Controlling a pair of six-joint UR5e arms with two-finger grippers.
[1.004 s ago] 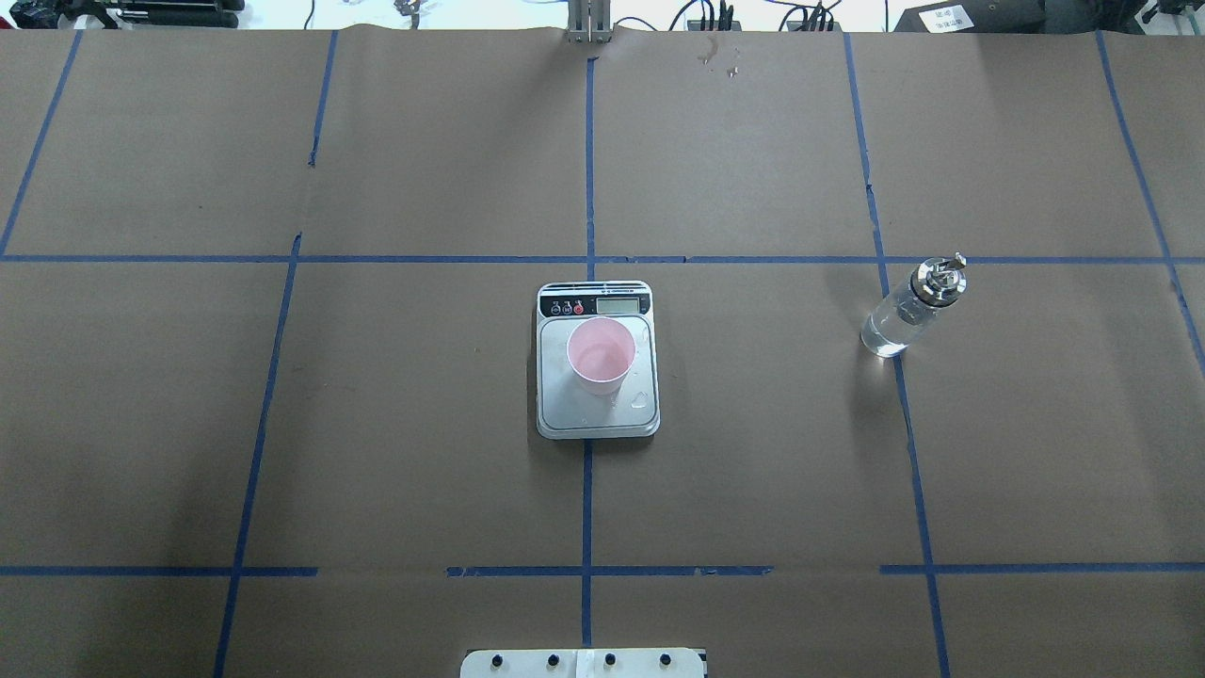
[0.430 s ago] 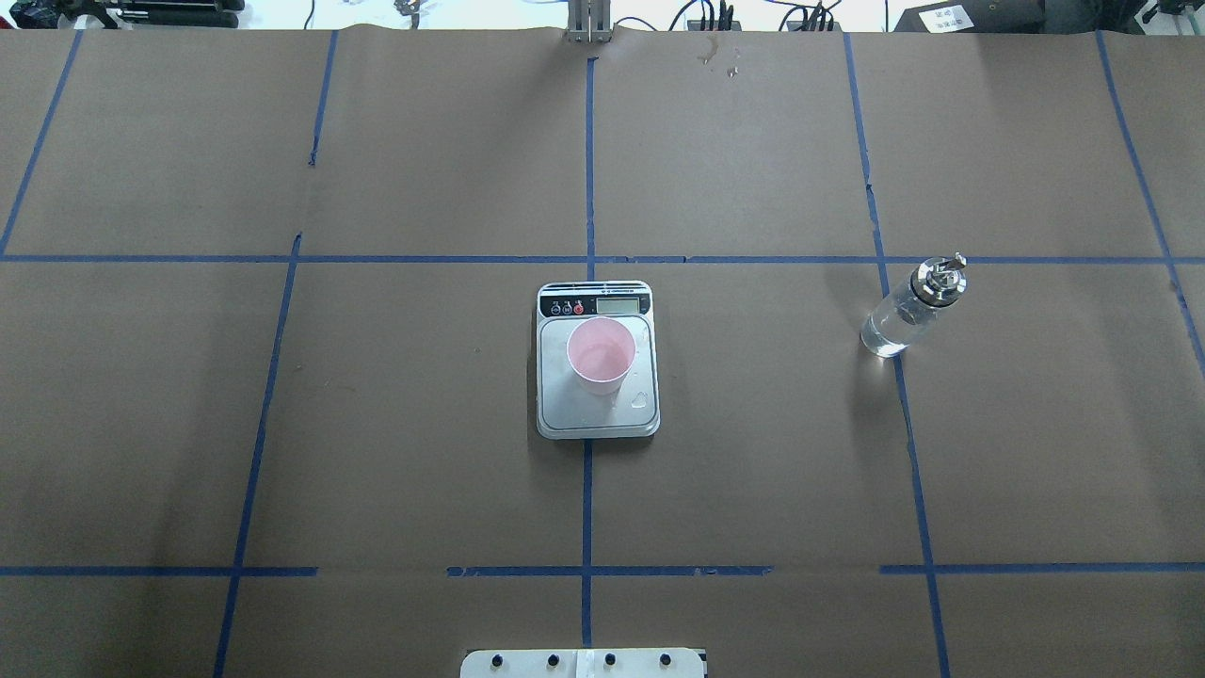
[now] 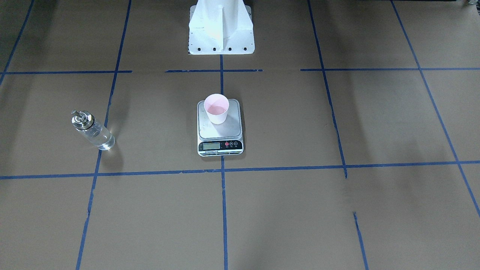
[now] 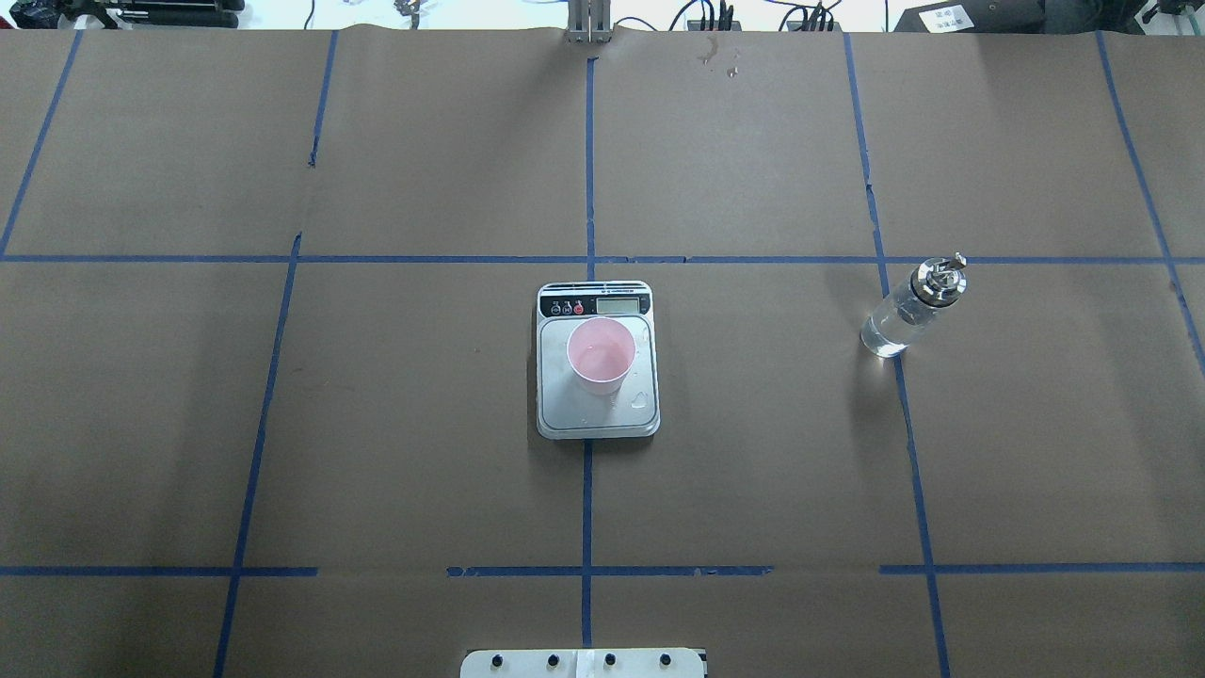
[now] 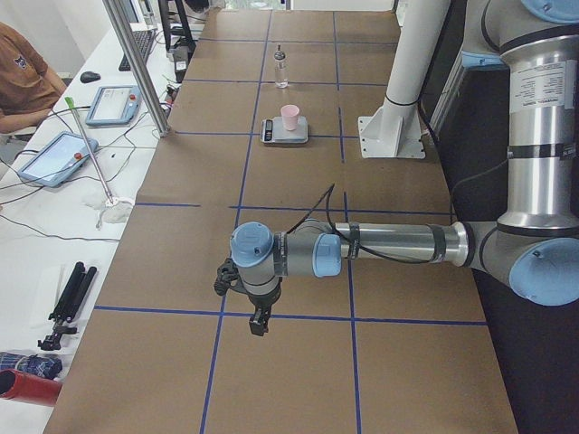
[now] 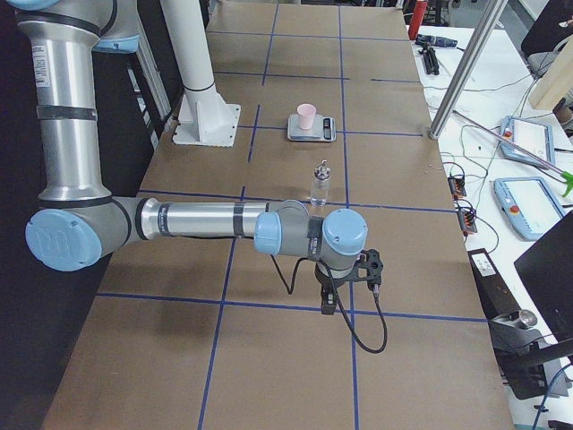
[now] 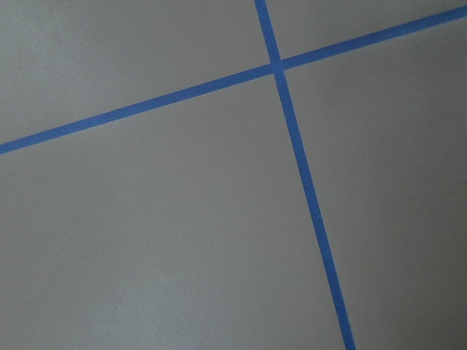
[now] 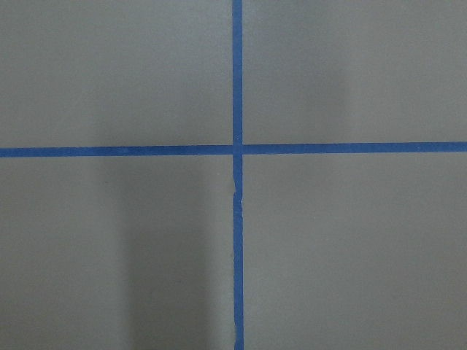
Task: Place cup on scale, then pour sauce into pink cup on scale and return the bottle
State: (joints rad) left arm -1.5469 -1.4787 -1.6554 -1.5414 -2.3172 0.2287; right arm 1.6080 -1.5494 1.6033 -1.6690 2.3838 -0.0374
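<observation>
We find the cup (image 4: 601, 354) upright on the scale (image 4: 565, 411) at frame centre, the bottle (image 4: 911, 309) standing centre right. Whether the left gripper (image 5: 260, 321) and right gripper (image 6: 329, 305) are clenched, we cannot tell.

Counting one cup (image 4: 601, 356), one scale (image 4: 555, 381), one bottle (image 4: 902, 315). Seeing two arms, left arm (image 5: 398, 242) and right arm (image 6: 197, 219), each ending in one gripper: left gripper (image 5: 260, 321), right gripper (image 6: 329, 305). Noting one white base (image 3: 221, 33).

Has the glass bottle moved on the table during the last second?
No. In the overhead view the bottle stands where it stood before: its base against the vertical blue tape line, its cap just below the horizontal one.
</observation>
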